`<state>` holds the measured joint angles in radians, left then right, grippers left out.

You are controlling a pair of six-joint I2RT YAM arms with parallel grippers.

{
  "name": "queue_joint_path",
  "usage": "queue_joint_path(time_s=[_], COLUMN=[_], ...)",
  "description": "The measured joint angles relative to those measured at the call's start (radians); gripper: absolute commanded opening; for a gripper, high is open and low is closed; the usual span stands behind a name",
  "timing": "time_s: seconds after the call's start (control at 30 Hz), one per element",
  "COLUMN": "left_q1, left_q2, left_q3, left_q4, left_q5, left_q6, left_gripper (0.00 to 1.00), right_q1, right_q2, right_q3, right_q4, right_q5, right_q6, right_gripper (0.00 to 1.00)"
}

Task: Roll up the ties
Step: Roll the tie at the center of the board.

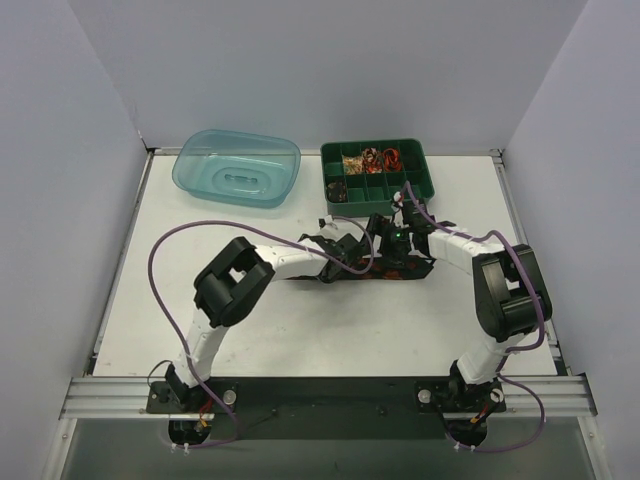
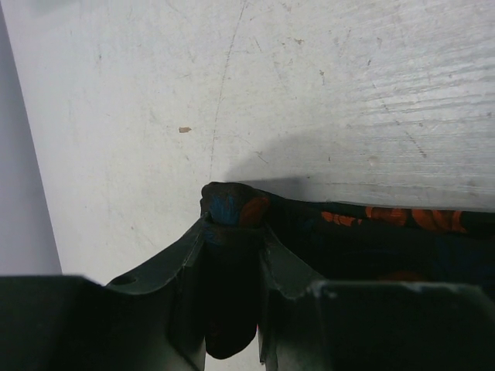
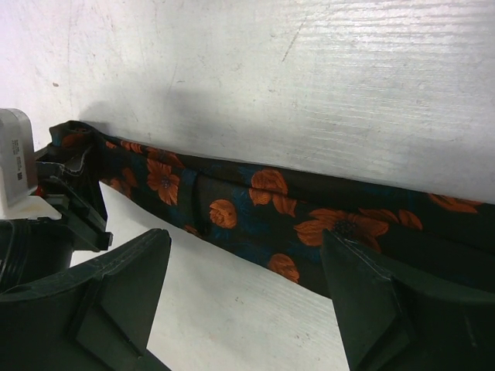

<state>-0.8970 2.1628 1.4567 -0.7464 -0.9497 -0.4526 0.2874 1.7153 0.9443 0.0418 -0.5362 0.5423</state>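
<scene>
The left gripper [image 2: 232,226] is clamped on a bunched end of the tie [image 3: 255,202]; the right gripper [image 3: 247,267] hangs with jaws apart close above the tie's length, holding nothing. On the surface [image 1: 300,335] the tie lies stretched flat between the two grippers. Only that pinched end looks curled, so the rolling seems barely begun, with nearly all the length left.

Green organizer [image 1: 375,145] crowds behind the tie [image 1: 410,272]; near table [image 1: 300,335] open.
</scene>
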Motion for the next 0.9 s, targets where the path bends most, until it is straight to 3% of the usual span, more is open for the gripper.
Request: queue_joint_path(time_s=[0.13,0.27,0.4,0.57,0.9], left_q1=[0.010,0.011,0.011,0.011,0.008], left_q2=[-0.042,-0.069,-0.096,-0.119,-0.128], left_q3=[-0.032,-0.045,-0.052,-0.051,-0.034], left_q4=[0.050,0.082,0.108,0.114,0.083], left_q5=[0.062,0.117,0.164,0.208,0.252], left_q6=[0.021,0.021,0.013,-0.007,-0.014], left_gripper=[0.26,0.45,0.57,0.62,0.62], right_q1=[0.002,0.002,0.003,0.009,0.009], right_q2=[0.000,0.000,0.000,0.000,0.001], right_q3=[0.005,0.008,0.008,0.010,0.018], right_q4=[0.000,0.000,0.000,0.000,-0.001], right_q5=[-0.003,-0.003,-0.004,-0.004,-0.008], right_q6=[-0.001,-0.001,-0.001,-0.001,-0.002], right_gripper=[0.81,0.80,0.81,0.80,0.81])
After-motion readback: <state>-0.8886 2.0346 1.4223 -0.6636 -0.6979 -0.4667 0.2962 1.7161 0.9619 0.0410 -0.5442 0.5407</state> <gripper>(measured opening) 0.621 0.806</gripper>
